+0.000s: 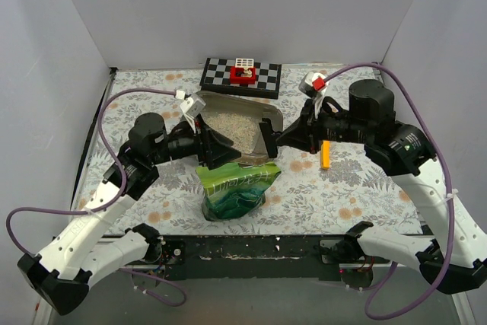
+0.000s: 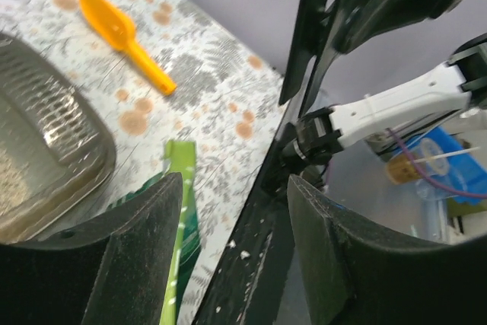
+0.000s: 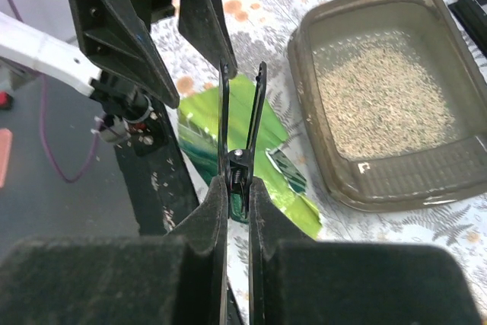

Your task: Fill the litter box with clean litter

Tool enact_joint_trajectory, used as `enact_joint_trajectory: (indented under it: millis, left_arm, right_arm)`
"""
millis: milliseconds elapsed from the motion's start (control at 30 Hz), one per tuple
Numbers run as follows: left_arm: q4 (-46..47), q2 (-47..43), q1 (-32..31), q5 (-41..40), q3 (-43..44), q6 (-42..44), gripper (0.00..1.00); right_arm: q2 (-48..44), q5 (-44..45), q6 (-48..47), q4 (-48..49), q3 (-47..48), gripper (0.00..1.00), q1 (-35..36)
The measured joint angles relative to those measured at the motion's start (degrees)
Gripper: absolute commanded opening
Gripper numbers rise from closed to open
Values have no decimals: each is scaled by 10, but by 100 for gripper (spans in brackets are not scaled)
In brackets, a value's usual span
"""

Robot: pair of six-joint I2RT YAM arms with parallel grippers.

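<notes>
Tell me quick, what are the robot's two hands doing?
Left gripper: open, holding nothing.
Right gripper: closed on a black clip.

No readable text, labels, brands or numbers in any view.

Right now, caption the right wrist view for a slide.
Right gripper holds black clip near green bag; clean litter lies in the litter box.
</notes>
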Motion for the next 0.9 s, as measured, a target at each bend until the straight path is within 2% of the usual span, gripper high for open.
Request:
enact_joint_trajectory:
  millis: [233,433,900]
  left_arm:
    - [-110,-16,0,-30,-40,82,50]
    - [-159,-23,0,-35,-83,129,50]
    - [-169,-40,-19,-35,-120,205,50]
  right_arm:
    - [37,18,-93,-63,3,1,0]
    - [64,19,-135,-83,3,1,0]
    - [79,12,-143,-86,2,1,0]
